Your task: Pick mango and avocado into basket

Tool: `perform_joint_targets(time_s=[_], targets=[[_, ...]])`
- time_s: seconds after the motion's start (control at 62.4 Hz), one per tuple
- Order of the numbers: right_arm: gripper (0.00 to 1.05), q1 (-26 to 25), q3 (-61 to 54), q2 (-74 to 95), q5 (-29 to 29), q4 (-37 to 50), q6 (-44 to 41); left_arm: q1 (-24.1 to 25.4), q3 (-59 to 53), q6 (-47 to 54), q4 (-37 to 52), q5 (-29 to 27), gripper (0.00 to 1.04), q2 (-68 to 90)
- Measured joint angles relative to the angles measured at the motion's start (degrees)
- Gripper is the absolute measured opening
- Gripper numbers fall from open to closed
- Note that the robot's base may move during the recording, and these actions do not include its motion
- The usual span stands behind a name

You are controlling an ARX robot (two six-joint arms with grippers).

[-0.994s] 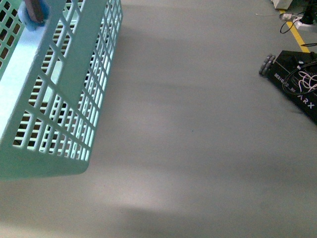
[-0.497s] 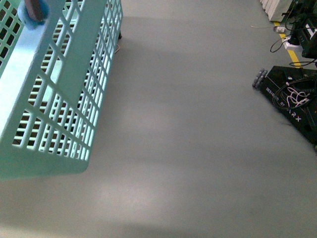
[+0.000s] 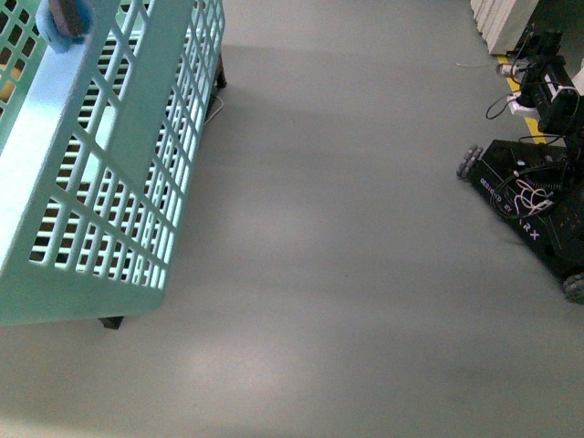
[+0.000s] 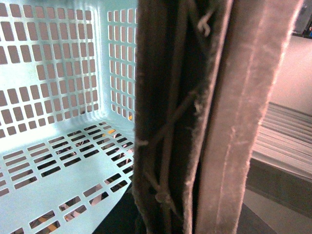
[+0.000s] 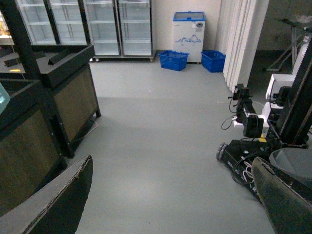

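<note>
The light teal basket (image 3: 109, 182) hangs tilted at the left of the front view, above the grey floor. Its brown handle (image 4: 195, 117), bound with white ties, fills the middle of the left wrist view. My left gripper is shut on that handle, and its fingers are hidden by it. The basket's slotted floor (image 4: 53, 165) holds nothing that I can see. My right gripper (image 5: 168, 204) is open and empty above bare floor, with one finger (image 5: 53, 204) at each side of the view. The mango and the avocado are out of view.
A black wheeled robot base (image 3: 538, 210) with loose cables stands on the floor to the right, also in the right wrist view (image 5: 248, 161). A dark counter (image 5: 58, 102) stands beside the basket side. Glass-door fridges (image 5: 102, 24) and blue crates (image 5: 174, 59) line the far wall.
The front view has swung: the black robot base has slid left and shows more fully. A dark furniture leg now shows under the basket. The basket keeps its place in the view.
</note>
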Motion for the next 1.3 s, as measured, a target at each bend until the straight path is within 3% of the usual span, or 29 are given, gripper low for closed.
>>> perform_joint_targets(time_s=[1.299], targets=[[0.96,0.0,0.0,0.0,0.0,0.0,0.0,0.0,0.0,-0.3,-0.1,0.0,0.17,0.0]])
